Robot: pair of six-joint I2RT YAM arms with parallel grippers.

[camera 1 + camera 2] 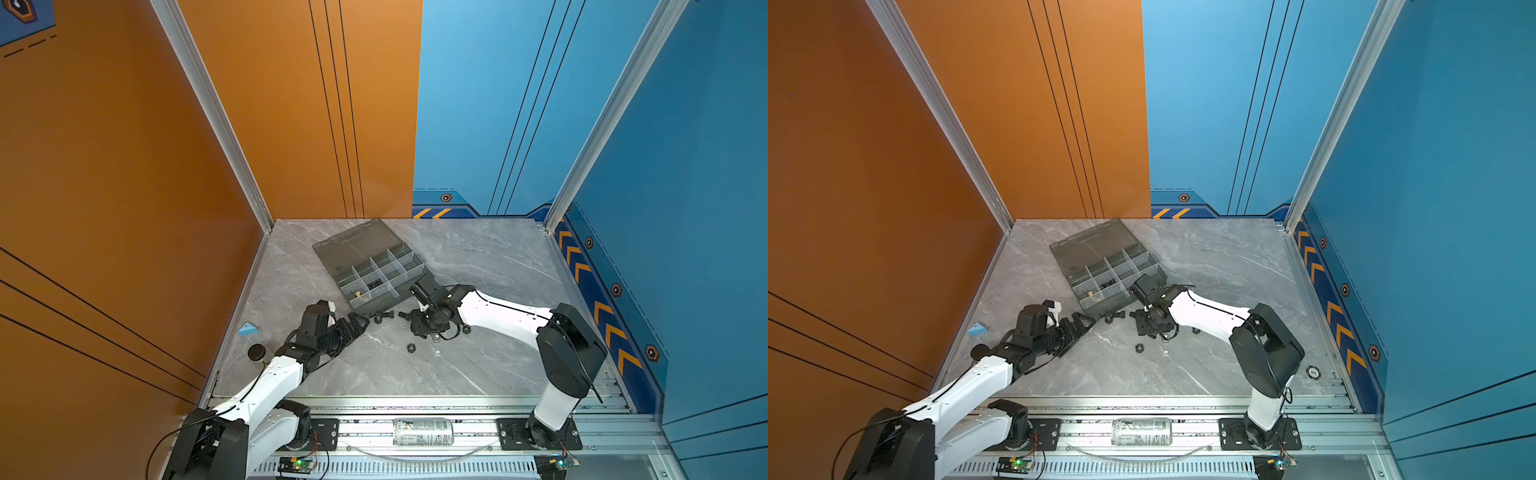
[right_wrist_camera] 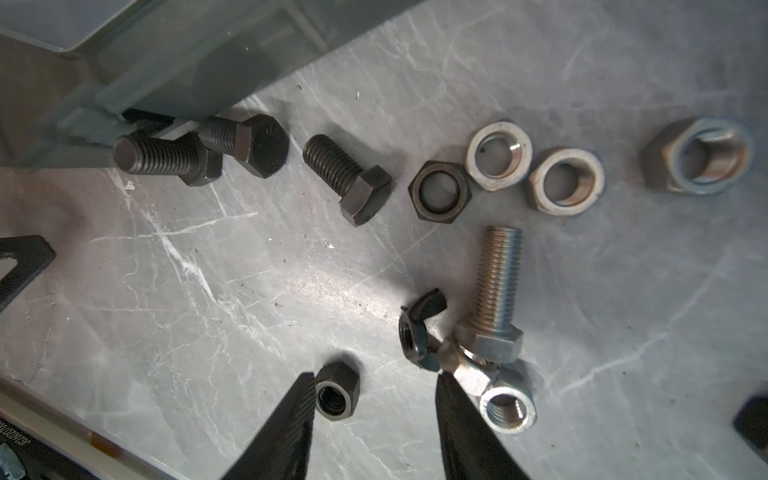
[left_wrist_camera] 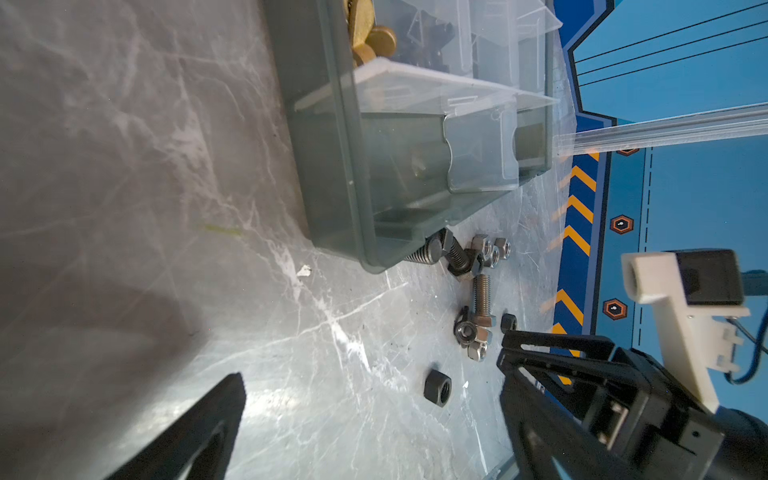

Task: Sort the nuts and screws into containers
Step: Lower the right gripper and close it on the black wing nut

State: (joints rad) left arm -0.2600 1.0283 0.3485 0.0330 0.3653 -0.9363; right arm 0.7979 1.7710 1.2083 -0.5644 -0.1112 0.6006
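Right hand [image 2: 374,395]: jaws about half apart, holding nothing, poised over the loose hardware. In the right wrist view a black nut [image 2: 336,392] shows between the fingers [image 2: 291,428], close against one of them; whether they touch cannot be told. The other finger sits next to a black wing nut [image 2: 465,370].

Step, as judged: picking up the black nut. It is best centred between the pads before closing and gripped across two flats. The other finger should stay clear of the wing nut so the cluster is not dragged along. The nut seems to rest flat with its bore up, so a one-sided nudge may slide it.

Neighbours: black wing nut [image 2: 419,328]; silver screw [image 2: 498,286], long, with a bright thread and hex head; plain silver nut [image 2: 507,409].

Farther out, at the foot of the box: three black screws [image 2: 345,183], short, matte, coarse-threaded; a row of nuts [image 2: 498,156], one black, the rest dull silver.

Location: all lie on the tabletop [image 1: 478,257], glossy grey with pale veins, between the two hands.

Organizer box [image 3: 324,174]: smoky translucent plastic with the lid open flat on the far side. Whitish dividers form compartments [image 1: 376,274]. One holds black pieces; the near-left one holds brass-coloured pieces [image 1: 358,294].

Left hand [image 1: 359,322]: wide open, empty, low on the left of the pile.
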